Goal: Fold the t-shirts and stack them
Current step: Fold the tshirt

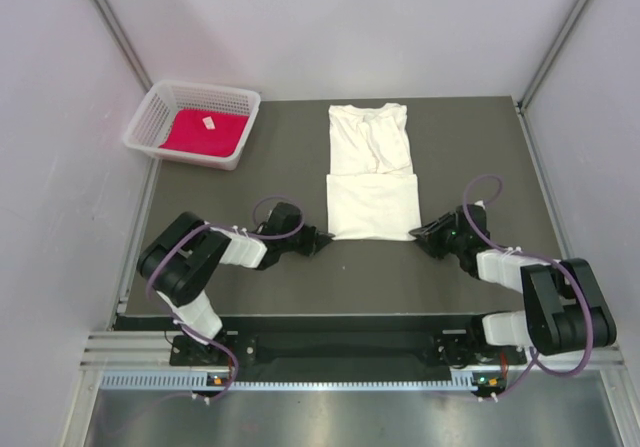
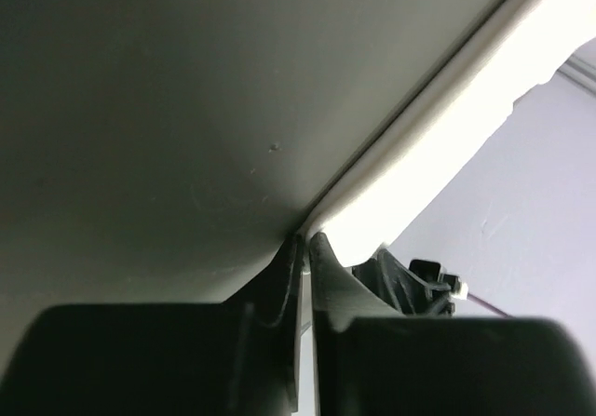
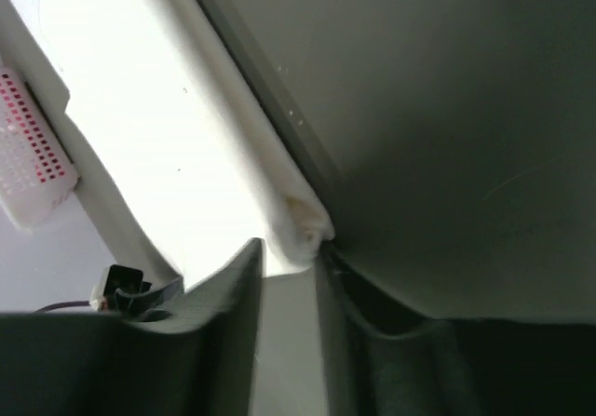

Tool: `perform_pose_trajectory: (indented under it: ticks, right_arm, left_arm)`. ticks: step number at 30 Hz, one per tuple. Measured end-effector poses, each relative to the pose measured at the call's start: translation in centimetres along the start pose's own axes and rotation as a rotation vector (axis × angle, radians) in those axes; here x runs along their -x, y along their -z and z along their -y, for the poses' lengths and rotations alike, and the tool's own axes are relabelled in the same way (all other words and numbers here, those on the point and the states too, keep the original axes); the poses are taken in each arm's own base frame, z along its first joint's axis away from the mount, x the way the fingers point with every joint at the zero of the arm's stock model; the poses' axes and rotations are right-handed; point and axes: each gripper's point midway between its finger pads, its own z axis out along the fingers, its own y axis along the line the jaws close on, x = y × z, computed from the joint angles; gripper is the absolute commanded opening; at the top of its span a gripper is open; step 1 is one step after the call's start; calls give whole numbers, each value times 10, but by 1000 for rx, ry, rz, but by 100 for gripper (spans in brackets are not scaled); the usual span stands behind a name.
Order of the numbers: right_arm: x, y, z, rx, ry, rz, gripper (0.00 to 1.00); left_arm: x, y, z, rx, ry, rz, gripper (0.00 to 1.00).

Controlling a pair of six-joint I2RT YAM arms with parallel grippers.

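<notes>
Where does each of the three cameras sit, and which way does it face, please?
Top external: above and behind the bases, looking down on the dark table; both arms show.
Left wrist: low over the table, facing a near corner of the cream-white cloth t-shirt; the left gripper shows.
Right wrist: low, facing the opposite near corner; the right gripper shows.
Shared: both wrist views catch that t-shirt and the other arm's gripper.

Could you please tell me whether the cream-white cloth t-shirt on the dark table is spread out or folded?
Partly folded: the cream-white cloth t-shirt is a narrow strip, sleeves tucked in, its near end doubled over.
</notes>
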Motion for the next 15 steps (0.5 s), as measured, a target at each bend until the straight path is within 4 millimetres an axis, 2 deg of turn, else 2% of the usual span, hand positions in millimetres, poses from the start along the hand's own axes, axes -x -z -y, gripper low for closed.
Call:
perform_pose_trajectory:
  ticks: [3, 6, 10, 15]
  right_arm:
    - [-1, -2, 5, -16, 1, -6, 8]
    - [-3, -2, 7, -20, 27, -15, 0]
    - [-7, 4, 7, -21, 96, -25, 0]
    - [-20, 26, -2, 29, 165, -39, 0]
  left_arm:
    - [-1, 0, 0, -35, -16, -31, 0]
    - [-1, 1, 0, -45, -40, -49, 0]
    - [-3, 5, -4, -39, -88, -60, 0]
    - [-7, 26, -25, 13, -122, -77, 0]
